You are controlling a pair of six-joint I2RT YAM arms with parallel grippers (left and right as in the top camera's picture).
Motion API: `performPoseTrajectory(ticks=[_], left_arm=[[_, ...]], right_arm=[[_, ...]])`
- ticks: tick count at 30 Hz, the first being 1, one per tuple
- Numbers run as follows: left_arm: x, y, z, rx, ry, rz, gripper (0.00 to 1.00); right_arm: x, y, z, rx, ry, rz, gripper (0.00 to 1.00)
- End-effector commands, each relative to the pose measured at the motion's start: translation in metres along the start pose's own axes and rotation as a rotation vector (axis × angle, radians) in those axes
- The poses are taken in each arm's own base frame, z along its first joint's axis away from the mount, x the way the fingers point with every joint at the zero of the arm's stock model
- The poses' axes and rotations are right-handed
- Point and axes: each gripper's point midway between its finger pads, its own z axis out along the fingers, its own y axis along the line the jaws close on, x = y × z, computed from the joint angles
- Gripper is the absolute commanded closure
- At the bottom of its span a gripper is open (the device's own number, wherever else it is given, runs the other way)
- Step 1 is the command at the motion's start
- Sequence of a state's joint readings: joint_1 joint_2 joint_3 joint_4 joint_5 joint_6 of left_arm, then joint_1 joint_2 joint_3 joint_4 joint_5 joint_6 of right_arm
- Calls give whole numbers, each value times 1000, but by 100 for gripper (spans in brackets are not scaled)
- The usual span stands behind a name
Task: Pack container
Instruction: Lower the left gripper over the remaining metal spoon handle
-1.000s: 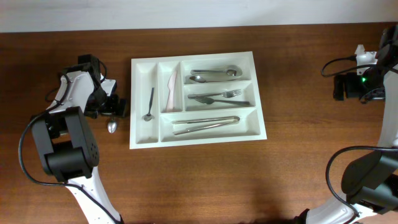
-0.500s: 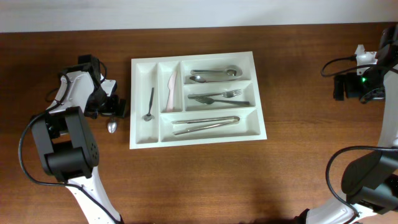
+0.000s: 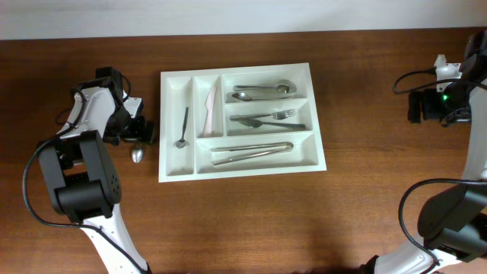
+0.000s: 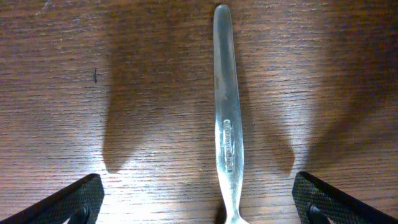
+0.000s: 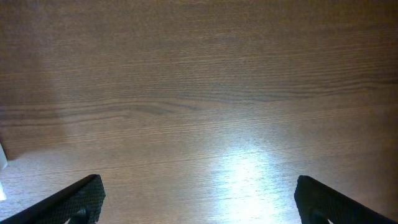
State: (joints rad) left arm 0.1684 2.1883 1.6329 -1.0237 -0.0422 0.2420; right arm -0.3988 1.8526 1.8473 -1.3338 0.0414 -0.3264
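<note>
The container [image 3: 176, 164] is a white five-compartment cutlery tray at the table's middle. It holds a small spoon [image 3: 183, 128], a pale plastic knife [image 3: 209, 110], spoons [image 3: 262, 91], forks [image 3: 270, 119] and long metal pieces [image 3: 251, 152]. A loose metal spoon [image 3: 137, 154] lies on the table just left of the tray. My left gripper [image 3: 137, 131] hovers over its handle. In the left wrist view the handle [image 4: 227, 124] runs between the open jaws [image 4: 198, 202], untouched. My right gripper [image 3: 426, 106] is far right, open and empty over bare wood [image 5: 199, 199].
The wooden table [image 3: 243, 221] stretches in front of the tray. A wall edge runs along the back. Cables hang by both arms, at the far left and far right.
</note>
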Motion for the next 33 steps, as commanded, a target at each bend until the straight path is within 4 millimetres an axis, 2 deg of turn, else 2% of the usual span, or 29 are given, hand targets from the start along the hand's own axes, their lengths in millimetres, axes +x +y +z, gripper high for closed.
performPoseTrajectory(ticks=[1,18,25,33], left_arm=[[6,1,5,-2,21,-13,1],[6,1,6,-2,23,-13,1],[9,0,14,4,49,-12,1],[8,1,15,3,45,-12,1]], right_arm=[[1,-1,1,6,7,-6,1],[1,-1,1,6,7,-6,1],[1,-1,1,6,7,-6,1],[1,-1,1,6,7,-6,1]])
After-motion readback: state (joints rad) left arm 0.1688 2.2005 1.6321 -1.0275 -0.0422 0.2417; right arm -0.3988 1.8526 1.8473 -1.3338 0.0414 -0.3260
